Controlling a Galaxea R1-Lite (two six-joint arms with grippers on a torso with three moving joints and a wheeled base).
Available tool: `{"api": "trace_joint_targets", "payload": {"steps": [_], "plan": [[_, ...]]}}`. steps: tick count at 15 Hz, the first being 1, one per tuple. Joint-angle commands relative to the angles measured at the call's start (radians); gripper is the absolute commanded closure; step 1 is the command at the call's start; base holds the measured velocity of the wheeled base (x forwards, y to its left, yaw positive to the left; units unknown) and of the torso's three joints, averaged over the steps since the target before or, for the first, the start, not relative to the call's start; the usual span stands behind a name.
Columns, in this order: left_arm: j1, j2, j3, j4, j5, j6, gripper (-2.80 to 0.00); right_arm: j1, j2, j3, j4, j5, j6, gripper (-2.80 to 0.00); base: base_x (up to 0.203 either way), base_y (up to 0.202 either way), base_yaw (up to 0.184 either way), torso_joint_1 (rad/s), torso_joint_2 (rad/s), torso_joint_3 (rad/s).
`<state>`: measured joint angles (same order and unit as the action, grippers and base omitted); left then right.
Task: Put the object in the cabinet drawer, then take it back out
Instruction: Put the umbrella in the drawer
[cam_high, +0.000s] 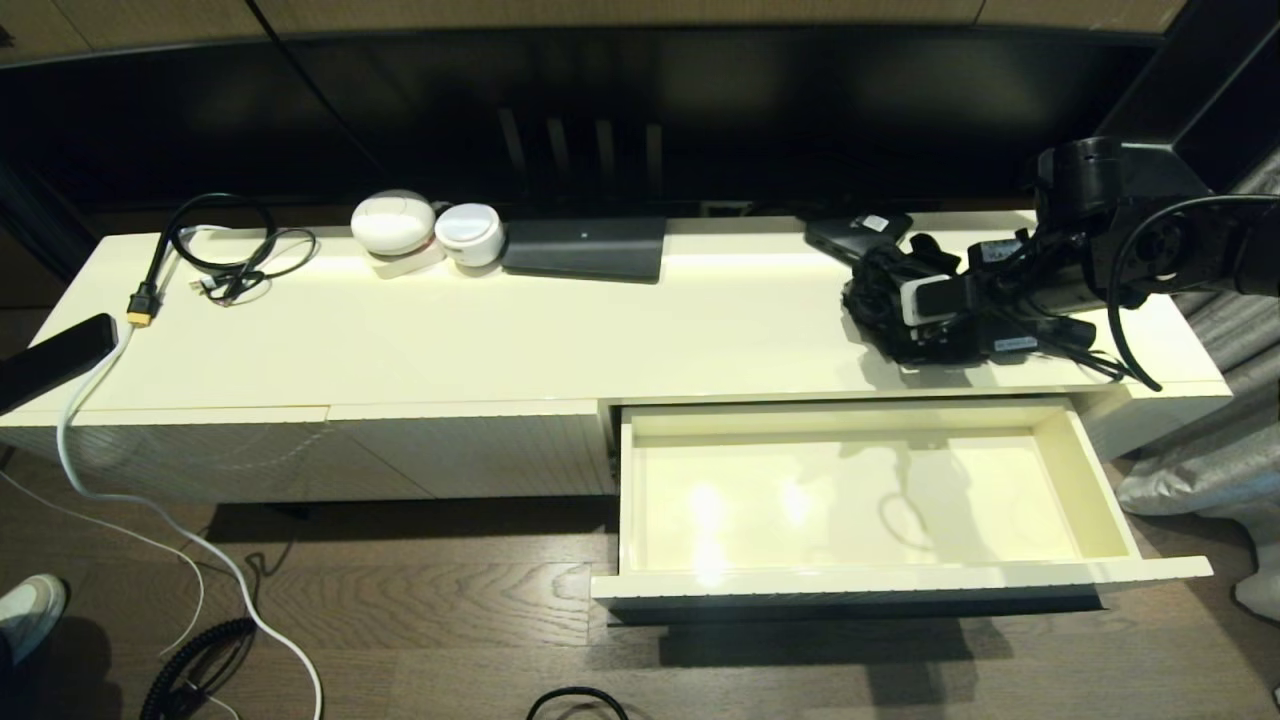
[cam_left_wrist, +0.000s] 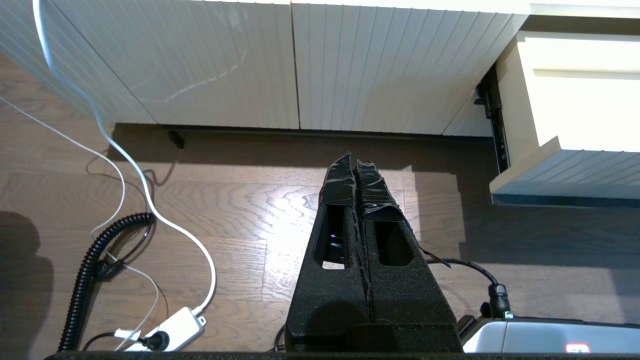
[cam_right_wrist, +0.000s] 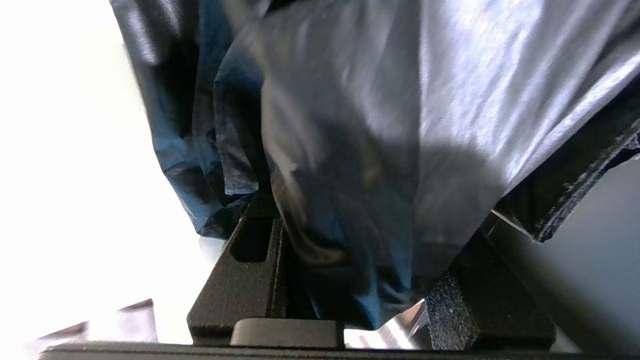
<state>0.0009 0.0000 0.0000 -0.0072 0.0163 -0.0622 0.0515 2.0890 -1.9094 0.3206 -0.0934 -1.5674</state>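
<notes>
The black folding umbrella (cam_high: 868, 300) lies on the cream cabinet top at the right, above the drawer. My right gripper (cam_high: 890, 320) reaches in from the right and is shut on it. In the right wrist view its bunchy fabric (cam_right_wrist: 350, 150) fills the gap of the gripper (cam_right_wrist: 400, 210) and presses against both fingers (cam_right_wrist: 240, 280). The cabinet drawer (cam_high: 860, 580) is pulled wide open below and holds nothing; its ribbed front (cam_left_wrist: 565, 170) also shows in the left wrist view. My left gripper (cam_left_wrist: 355, 160) hangs shut and empty over the wooden floor, left of the drawer.
A small black box with a white label (cam_high: 860, 232) lies behind the umbrella. Two white round devices (cam_high: 395, 225), a flat dark box (cam_high: 585, 248) and coiled cables (cam_high: 230, 250) sit on the cabinet top. A white cable (cam_high: 200, 540) and a shoe (cam_high: 30, 610) are on the floor.
</notes>
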Motion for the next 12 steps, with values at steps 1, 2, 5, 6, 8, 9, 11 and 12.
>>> {"api": "trace_joint_targets", "payload": {"steps": [1,2,5,6,8,9,11,12], "plan": [[0.001,0.000,0.000,0.000,0.001,-0.001,0.00,0.010,-0.035,0.003,0.024,-0.021,0.015,0.00,0.000,0.000,0.000,0.000,0.00,0.000],[0.001,0.000,0.000,0.000,0.001,-0.001,0.00,0.016,-0.056,0.003,0.044,-0.030,0.028,0.00,0.000,0.000,0.000,0.000,0.00,0.000],[0.001,0.000,0.000,0.000,0.001,-0.001,0.00,0.052,-0.151,0.063,0.073,-0.045,0.086,0.00,0.000,0.000,0.000,0.000,0.00,0.000],[0.001,0.000,0.000,0.000,0.001,-0.001,0.00,0.073,-0.195,0.109,0.075,-0.045,0.111,0.00,0.000,0.000,0.000,0.000,0.00,0.000],[0.001,0.000,0.000,0.000,0.001,-0.001,0.00,0.113,-0.282,0.207,0.079,-0.043,0.140,0.00,0.000,0.000,0.000,0.000,0.00,0.000],[0.001,0.000,0.000,0.000,0.001,-0.001,0.00,0.134,-0.321,0.255,0.080,-0.042,0.155,0.00,0.000,0.000,0.000,0.000,0.00,0.000],[0.001,0.000,0.001,0.000,0.001,-0.001,0.00,0.173,-0.388,0.326,0.080,-0.040,0.184,0.00,0.000,0.000,0.000,0.000,0.00,0.000],[0.001,0.000,0.000,0.000,0.001,-0.001,0.00,0.193,-0.418,0.352,0.080,-0.040,0.204,0.00,0.000,0.000,0.000,0.000,0.00,0.000]]}}
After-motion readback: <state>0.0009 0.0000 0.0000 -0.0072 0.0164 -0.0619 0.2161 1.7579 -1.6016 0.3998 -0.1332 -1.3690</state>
